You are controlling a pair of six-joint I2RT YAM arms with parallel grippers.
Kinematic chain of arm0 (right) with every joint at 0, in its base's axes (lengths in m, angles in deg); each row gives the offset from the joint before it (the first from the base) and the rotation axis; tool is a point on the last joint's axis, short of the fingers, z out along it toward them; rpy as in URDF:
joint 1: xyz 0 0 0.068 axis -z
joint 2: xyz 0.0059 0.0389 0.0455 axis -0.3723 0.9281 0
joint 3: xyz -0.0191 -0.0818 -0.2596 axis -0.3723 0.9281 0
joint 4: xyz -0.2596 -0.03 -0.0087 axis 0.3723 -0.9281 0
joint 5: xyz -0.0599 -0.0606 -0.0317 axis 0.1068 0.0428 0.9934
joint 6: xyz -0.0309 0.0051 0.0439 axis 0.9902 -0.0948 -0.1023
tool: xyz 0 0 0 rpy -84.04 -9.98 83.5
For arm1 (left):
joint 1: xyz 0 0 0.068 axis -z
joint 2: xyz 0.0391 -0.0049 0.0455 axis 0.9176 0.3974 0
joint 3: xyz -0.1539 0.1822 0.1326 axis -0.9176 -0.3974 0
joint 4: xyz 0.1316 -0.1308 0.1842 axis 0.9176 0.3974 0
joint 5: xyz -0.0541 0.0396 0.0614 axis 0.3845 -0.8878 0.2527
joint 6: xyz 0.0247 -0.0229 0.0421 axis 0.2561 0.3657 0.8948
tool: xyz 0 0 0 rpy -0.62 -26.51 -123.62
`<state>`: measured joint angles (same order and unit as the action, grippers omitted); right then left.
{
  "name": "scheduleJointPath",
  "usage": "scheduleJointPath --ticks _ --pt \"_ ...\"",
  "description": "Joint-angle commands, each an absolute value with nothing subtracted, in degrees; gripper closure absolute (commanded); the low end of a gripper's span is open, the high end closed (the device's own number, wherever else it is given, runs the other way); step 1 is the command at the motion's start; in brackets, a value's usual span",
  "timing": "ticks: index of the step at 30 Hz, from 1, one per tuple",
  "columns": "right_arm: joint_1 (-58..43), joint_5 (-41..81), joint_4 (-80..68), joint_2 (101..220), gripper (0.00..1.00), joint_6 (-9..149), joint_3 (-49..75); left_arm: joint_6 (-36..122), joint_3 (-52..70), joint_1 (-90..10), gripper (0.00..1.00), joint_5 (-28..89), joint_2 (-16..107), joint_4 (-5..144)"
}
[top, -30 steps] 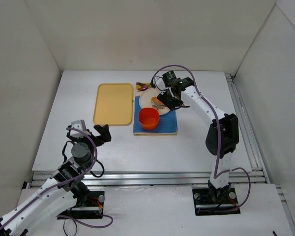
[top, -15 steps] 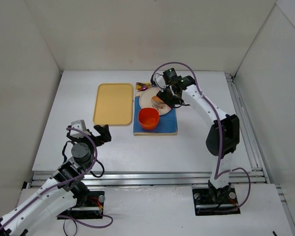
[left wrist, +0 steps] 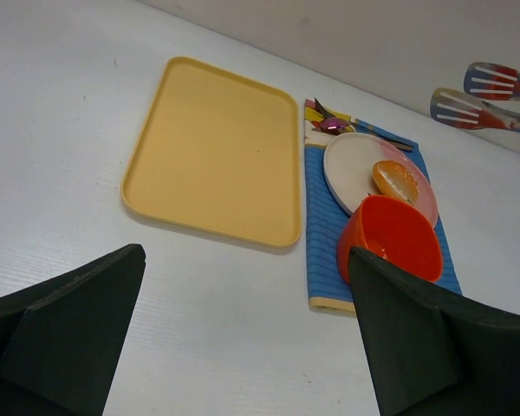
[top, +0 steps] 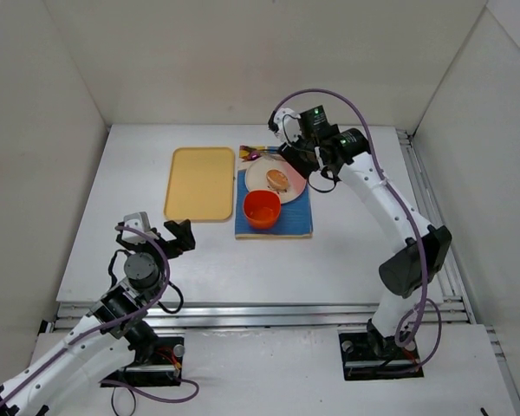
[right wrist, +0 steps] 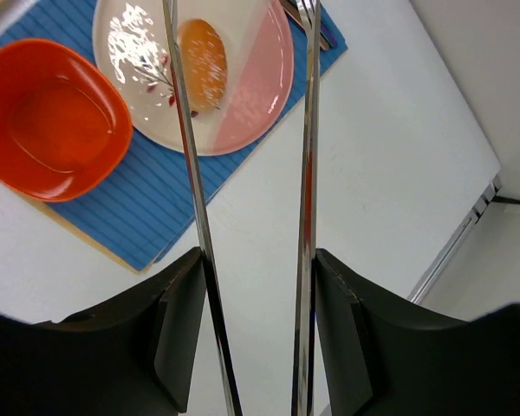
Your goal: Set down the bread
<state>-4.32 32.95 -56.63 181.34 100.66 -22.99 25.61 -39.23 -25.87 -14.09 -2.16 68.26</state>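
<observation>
Golden bread (top: 278,179) sits on the plate (top: 258,178), just above the middle of the top view, next to the orange cup (top: 262,209). My right gripper (left wrist: 483,94) hangs above the plate, holding long metal tongs, their arms apart and empty. My left gripper (left wrist: 244,253), lower left, is wide open and empty.

In the right wrist view the tongs' arms (right wrist: 305,217) run out of the picture at 12 o'clock, tips unseen; one crosses the bread (right wrist: 206,54), hiding a strip. The plate (right wrist: 251,95) is cut there too. In the top view the cutlery (top: 256,153) at the plate's 11 o'clock is too small to identify. The left fingers (left wrist: 69,338) are cut off at 6 o'clock.
</observation>
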Motion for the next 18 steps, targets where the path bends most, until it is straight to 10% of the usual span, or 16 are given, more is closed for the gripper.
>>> scheduleJointPath --ticks 1,18 --pt "-7.05 28.78 -55.18 176.27 0.54 100.66 -24.39 25.71 -37.09 -26.33 0.01 -15.00 -2.46 65.61" --pt "-25.76 18.47 -45.16 162.90 0.53 98.21 -0.85 25.01 -37.97 -25.80 0.01 -16.58 -6.33 66.67"
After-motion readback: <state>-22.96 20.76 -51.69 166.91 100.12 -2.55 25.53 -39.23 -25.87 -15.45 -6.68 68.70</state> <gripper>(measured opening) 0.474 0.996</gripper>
